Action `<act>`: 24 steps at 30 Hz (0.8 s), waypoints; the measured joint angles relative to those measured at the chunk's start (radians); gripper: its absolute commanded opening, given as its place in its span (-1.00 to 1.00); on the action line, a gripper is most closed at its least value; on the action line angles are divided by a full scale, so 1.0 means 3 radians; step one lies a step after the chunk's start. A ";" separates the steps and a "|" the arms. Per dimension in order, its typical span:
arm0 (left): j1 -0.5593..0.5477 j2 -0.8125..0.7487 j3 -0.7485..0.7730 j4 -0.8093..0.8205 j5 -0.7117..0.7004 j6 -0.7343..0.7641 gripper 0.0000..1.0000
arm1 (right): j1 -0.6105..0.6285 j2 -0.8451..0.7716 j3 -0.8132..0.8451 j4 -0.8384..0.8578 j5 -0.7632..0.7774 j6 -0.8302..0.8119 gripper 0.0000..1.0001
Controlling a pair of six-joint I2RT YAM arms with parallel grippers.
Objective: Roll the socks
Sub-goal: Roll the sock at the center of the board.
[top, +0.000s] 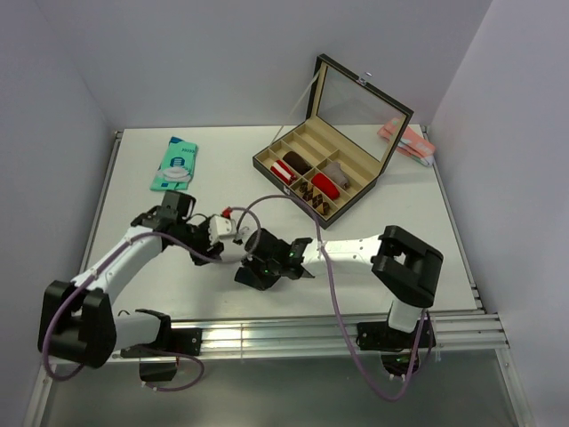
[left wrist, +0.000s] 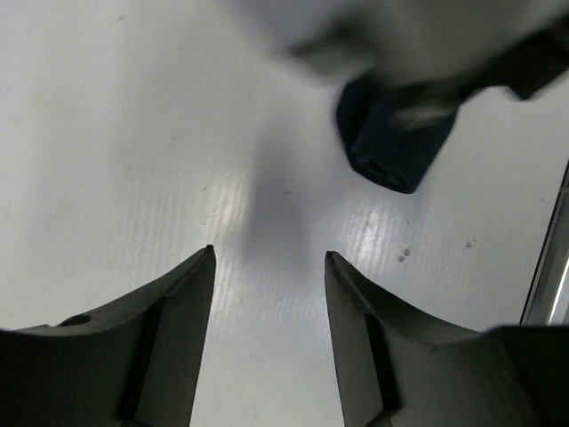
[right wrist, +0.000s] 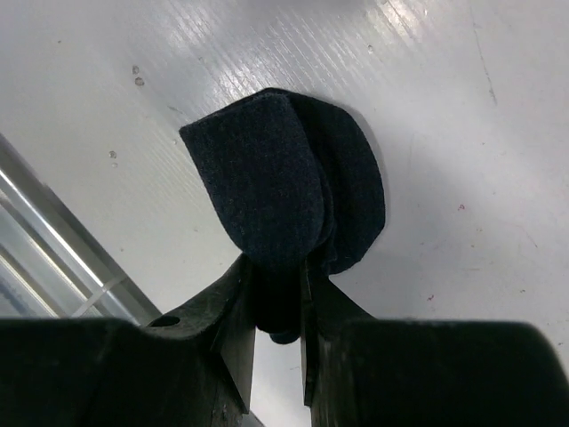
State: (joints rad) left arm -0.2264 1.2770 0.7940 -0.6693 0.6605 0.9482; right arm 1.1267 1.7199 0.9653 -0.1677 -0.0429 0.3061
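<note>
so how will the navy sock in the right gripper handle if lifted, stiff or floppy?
Probably floppy: the navy sock bends over itself where the right gripper pinches it. Likely light, being thin fabric layers. Its knit looks matte, so slipping seems unlikely, but the loose fold may open.

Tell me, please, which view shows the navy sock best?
The right wrist view: the sock is in the middle of it, folded and pinched in the right gripper. The left wrist view shows only its blurred dark-blue end, partly hidden. From the top it blends into the dark gripper.
</note>
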 measured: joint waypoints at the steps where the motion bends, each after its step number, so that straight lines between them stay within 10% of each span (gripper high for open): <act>1: -0.0099 -0.0089 -0.0071 0.0036 -0.0037 0.0001 0.18 | -0.0036 0.0022 0.0036 -0.0039 -0.0066 -0.0001 -0.91; 8: -0.0949 -0.0591 -0.0534 0.0394 -0.0406 -0.0097 0.28 | -0.0207 0.0135 0.0205 -0.0244 -0.0365 0.0013 -0.90; 9: -0.1002 -0.0594 -0.0561 0.0427 -0.0434 -0.0141 0.92 | -0.0221 0.0144 0.0206 -0.0272 -0.0393 0.0020 -0.88; 10: -0.1034 -0.0590 -0.0577 0.0481 -0.0488 -0.0127 0.99 | -0.0242 0.0149 0.0215 -0.0280 -0.0426 0.0028 -0.87; 24: -0.1408 -0.0408 -0.0827 0.1225 -0.0655 -0.0516 0.99 | -0.0376 0.0258 0.0281 -0.0284 -0.0725 0.0169 -0.93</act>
State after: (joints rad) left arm -0.6487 1.1545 0.5461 -0.3019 0.4641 0.7933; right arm 1.0138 1.7973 1.0496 -0.2527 -0.2604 0.3569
